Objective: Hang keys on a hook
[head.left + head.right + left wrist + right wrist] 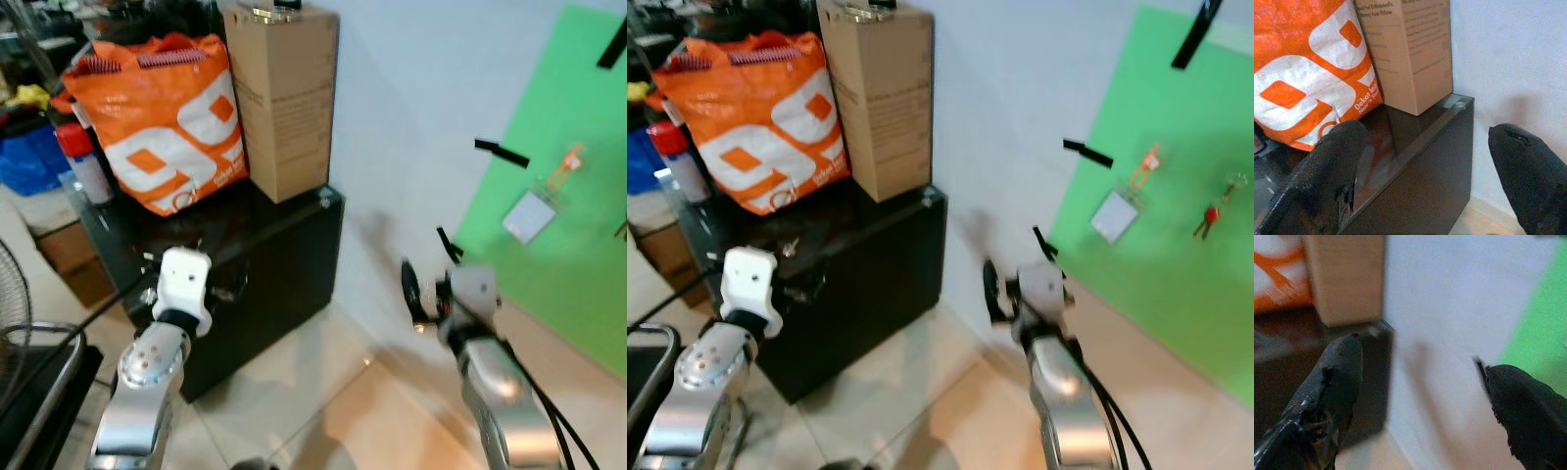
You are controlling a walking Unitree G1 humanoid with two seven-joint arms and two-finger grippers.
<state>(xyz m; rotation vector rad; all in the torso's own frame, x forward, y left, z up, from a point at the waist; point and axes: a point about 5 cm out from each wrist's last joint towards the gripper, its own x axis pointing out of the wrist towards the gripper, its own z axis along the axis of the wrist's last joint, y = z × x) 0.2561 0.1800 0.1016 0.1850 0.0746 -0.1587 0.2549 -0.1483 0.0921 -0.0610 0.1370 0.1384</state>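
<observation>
Two grippers empty, fingers spread. Small metal keys [790, 247] on glossy black cabinet [877, 264] lie just beyond left gripper [1425, 161]; right gripper [1420, 396] farther right.

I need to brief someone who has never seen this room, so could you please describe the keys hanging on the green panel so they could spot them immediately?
Start at the big green panel on the white wall, to the right of the black cabinet. The keys hang near its right edge, right of the white card with the orange clip. They are the only small dangling bunch with a red piece.
</observation>
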